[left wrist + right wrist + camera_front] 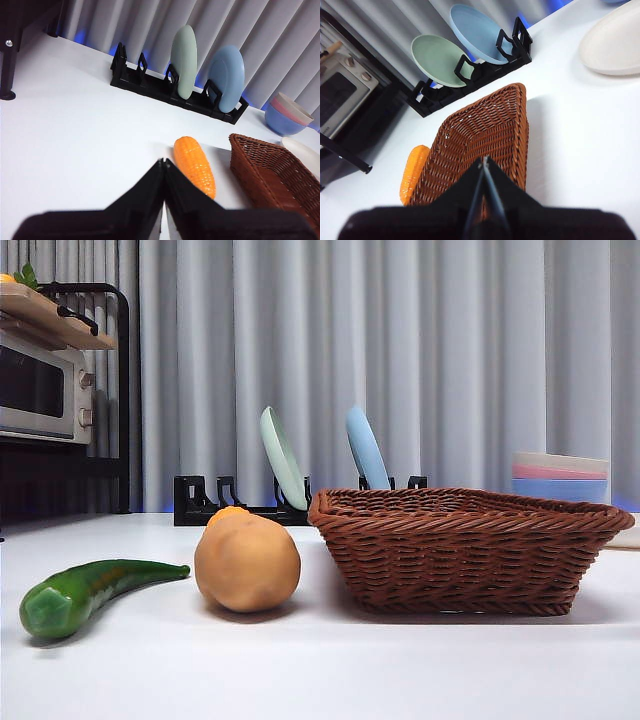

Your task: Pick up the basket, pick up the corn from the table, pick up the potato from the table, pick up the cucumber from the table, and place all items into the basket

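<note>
The brown wicker basket (460,550) stands on the table at the right, and the right wrist view shows it empty (485,130). Left of it sits the tan potato (247,562), with the orange corn (228,511) peeking out behind it. The green cucumber (90,592) lies at the far left. My left gripper (163,162) is shut and holds nothing, raised above the table short of the corn (195,165) and the basket's corner (272,175). My right gripper (484,160) is shut and empty, hovering short of the basket, with the corn (412,172) beside it. Neither gripper shows in the front view.
A black dish rack (200,502) at the back holds a green plate (283,457) and a blue plate (367,448). Stacked bowls (560,476) stand at the back right, near a white plate (612,45). A toaster oven (40,390) on a black shelf is at the far left.
</note>
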`<state>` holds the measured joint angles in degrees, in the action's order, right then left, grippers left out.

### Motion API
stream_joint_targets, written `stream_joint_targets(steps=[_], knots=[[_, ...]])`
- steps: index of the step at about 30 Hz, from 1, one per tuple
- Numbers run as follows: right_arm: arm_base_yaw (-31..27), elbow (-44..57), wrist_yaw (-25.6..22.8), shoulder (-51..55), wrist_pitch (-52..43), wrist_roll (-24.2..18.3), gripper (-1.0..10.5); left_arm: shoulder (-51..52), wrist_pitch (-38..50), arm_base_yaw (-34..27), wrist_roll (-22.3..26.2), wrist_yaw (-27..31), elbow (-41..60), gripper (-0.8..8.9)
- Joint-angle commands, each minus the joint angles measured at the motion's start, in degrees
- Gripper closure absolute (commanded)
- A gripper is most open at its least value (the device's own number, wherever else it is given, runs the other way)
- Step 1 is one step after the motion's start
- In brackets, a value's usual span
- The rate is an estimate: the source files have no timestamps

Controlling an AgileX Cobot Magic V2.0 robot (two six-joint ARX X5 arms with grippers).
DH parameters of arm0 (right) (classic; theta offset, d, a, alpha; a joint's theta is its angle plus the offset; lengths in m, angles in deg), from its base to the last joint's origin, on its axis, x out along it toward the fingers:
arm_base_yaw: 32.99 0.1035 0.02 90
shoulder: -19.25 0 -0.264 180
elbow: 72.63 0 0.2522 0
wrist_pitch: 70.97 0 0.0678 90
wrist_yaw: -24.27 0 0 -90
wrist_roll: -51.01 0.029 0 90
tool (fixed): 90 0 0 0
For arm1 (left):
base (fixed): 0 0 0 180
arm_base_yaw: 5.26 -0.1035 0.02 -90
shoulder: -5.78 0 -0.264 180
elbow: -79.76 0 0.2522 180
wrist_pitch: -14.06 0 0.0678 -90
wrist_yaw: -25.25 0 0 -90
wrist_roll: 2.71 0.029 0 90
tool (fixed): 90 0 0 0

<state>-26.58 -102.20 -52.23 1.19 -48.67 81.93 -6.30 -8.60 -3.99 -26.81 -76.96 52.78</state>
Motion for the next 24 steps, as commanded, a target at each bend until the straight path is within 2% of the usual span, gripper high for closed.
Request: stream_joint_targets(steps=[1, 6, 10, 16, 20, 22, 24], knots=[[0.0, -3.7, 0.1, -5.8, -0.3, -3.6, 9.6, -5.0, 0.3, -0.1, 0.7, -1.7, -3.4, 8.2], [0.0, -10.3, 0.1, -16.6, -0.3, -9.3, 9.6, -15.5, 0.2, -0.1, 6.3, -6.2, -10.3, 8.2], [0.0, -15.2, 0.6, -24.8, 1.1, -12.0, 9.6, -24.0, -0.4, -0.1, 8.4, -7.8, -15.4, 8.2], [0.0, -23.4, 7.4, -35.6, 9.3, -18.9, 9.5, -35.0, -3.1, -0.1, 9.8, -15.8, -21.0, 8.18], [0.0, -27.7, 9.2, -40.6, 14.0, -23.1, 9.5, -39.8, -4.6, 0.1, 10.7, -20.2, -22.5, 8.12], [0.0, -29.2, 9.1, -42.2, 15.0, -24.5, 9.4, -41.2, -4.5, 0.3, 10.7, -20.9, -22.6, 7.59], [0.0, -30.1, 9.1, -43.2, 15.2, -25.0, 8.9, -42.0, -4.5, 0.6, 10.6, -20.9, -22.6, 6.09]])
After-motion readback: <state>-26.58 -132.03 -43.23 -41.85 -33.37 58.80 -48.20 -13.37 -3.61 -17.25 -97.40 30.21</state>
